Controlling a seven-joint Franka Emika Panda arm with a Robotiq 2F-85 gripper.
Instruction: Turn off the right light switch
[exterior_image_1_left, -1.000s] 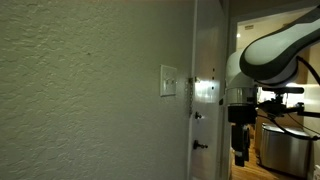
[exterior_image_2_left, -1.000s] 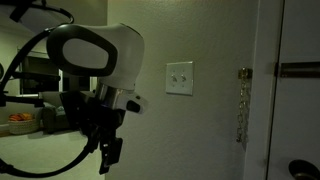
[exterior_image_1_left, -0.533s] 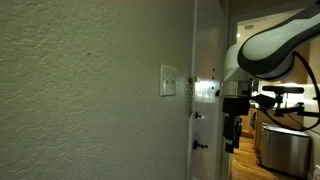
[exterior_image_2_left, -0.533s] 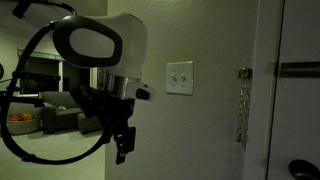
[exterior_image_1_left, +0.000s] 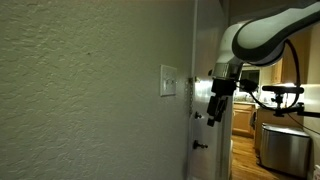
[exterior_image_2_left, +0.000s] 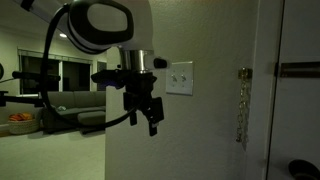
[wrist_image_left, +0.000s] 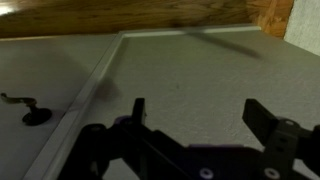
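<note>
on pale wall (exterior_image_2_left: 215, 50): white right light switch (exterior_image_2_left: 186, 77)

my gripper (exterior_image_2_left: 146, 116) hangs fingers-down, below-left of the white wall plate (exterior_image_2_left: 180, 77) | 2 switches on plate, right light switch (exterior_image_2_left: 186, 77) clear of my fingers | metal strip (exterior_image_2_left: 242, 105) further right

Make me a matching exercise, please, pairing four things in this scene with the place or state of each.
Things:
1. right light switch
2. tool
3. metal strip
4. sofa

Descriptions:
A. open, holding nothing
B. in the dim room in the background
C. on the white wall plate
D. along the edge of the door

Pairs: 1-C, 2-A, 3-D, 4-B.
</note>
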